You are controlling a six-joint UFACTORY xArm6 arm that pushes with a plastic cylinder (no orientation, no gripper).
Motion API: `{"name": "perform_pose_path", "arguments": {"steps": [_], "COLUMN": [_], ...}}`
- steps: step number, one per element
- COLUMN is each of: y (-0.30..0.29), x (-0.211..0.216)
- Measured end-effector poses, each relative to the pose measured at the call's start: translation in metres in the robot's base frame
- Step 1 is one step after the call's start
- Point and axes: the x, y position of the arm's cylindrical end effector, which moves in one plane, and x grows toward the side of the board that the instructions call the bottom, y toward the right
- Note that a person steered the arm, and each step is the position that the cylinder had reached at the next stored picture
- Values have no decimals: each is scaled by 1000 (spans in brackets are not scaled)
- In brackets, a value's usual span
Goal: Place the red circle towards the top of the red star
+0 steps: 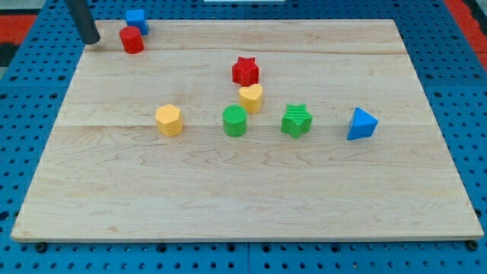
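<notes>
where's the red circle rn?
The red circle sits near the board's top-left corner in the camera view, just below-left of the blue block, with my tip close on its left. The red star lies well to its right.

tip [92,40] left of circle [132,39] | star [245,71] right, lower

My tip [91,41] sits at the counter [228,198] top-left corner, just left of the red circle [132,39], blue block [137,20] behind it. Red star [245,71] is well off right, yellow heart [250,98] touching below it.
</notes>
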Motion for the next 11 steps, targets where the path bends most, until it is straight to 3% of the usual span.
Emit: {"name": "perform_pose_path", "arguments": {"steps": [3, 6, 8, 9, 11], "y": [76, 91, 117, 129, 74], "x": [10, 53, 0, 3, 43]}}
